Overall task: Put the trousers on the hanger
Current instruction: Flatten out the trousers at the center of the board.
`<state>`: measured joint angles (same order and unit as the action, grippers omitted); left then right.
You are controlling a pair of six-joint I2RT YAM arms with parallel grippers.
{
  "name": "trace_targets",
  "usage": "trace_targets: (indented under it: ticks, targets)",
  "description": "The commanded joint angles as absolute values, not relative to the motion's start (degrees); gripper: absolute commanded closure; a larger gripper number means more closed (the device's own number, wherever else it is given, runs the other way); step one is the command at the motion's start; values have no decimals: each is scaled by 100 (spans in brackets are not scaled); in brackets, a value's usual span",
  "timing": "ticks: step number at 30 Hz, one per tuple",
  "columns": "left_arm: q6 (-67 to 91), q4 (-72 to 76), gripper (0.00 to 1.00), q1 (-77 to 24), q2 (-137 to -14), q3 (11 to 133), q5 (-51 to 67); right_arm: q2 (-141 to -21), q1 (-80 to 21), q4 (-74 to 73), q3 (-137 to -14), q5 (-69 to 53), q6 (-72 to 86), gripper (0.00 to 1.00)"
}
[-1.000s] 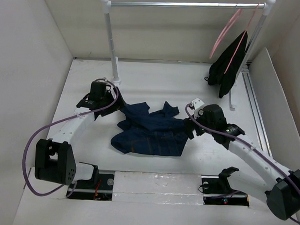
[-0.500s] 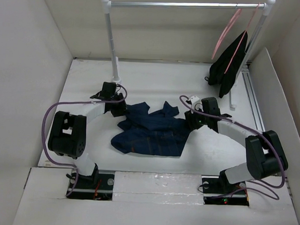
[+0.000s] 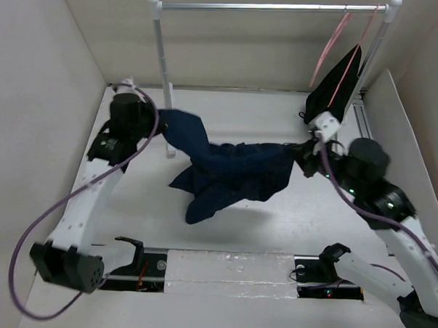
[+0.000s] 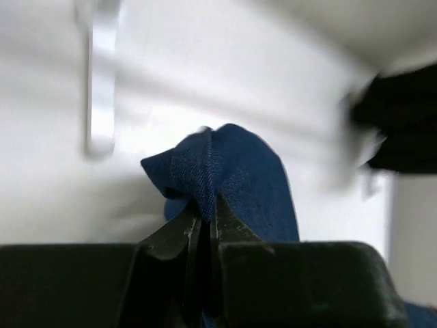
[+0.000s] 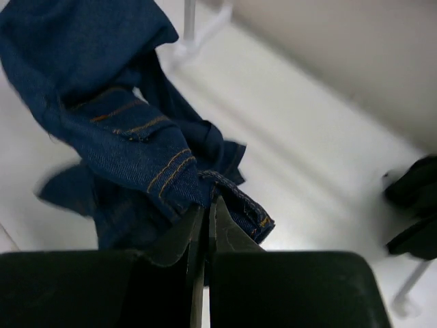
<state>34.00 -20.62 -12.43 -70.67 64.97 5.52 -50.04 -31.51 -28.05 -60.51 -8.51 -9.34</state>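
Trousers (image 3: 233, 168), long axis left-to-right, between left pincer (image 4: 205, 210) and right pincer (image 5: 207, 203) (both clenched on them)

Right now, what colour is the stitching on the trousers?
Orange-tan stitching; clearest in the right wrist view.

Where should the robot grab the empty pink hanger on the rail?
Probably the bare side of the hanger loop, below its hook, coming from the left. It hangs edge-on from the rail, and the black cloth hanging beside it crowds its right side.
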Motion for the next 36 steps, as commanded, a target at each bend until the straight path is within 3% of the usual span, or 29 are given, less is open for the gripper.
trace_targets:
  ticks: [1, 8, 13, 16, 17, 20, 25, 28, 31, 32, 33, 36]
  targets:
    - [3472, -2669, 100, -1239, -5855, 7714, -638, -4457, -3296, -3848, -7222, -308, -791, 100]
    - [3104, -3735, 100, -1239, -5650, 11225, -1678, -4921, -3375, -5043, -10157, -1755, -1195, 100]
    - [2778, -3798, 100, -1239, -5774, 12480, -1907, -5396, -3375, -5379, -11583, -2303, -1152, 100]
    - [2610, -3709, 100, -1239, -5950, 12218, -1645, -5370, -3375, -5361, -11409, -2023, -958, 100]
    - [2541, -3613, 100, -1239, -6272, 11364, -1278, -5301, -3427, -5240, -10982, -1673, -854, 100]
    - [2444, -3377, 100, -1239, -6572, 10439, -1039, -5256, -3428, -5186, -10724, -1469, -809, 100]
    - [1890, -2552, 100, -1028, -7942, 9230, -114, -5273, -3078, -4923, -9152, -844, -773, 100]
    - [1688, -2460, 100, -967, -9242, 9543, -673, -5554, -2412, -4414, -8292, -756, -686, 100]
    - [1819, -3055, 99, -1045, -10588, 11008, -677, -5992, -1604, -3633, -7492, -493, -466, 100]
    - [1837, -3198, 94, -1107, -11104, 11857, -633, -6107, -1400, -3491, -7349, -466, -414, 100]
    - [1776, -3321, 74, -1334, -11283, 12204, -624, -6239, -1206, -3376, -7269, -292, -309, 100]
    - [1582, -3656, 33, -1660, -11531, 12806, -922, -6582, -730, -3025, -7137, 191, -150, 99]
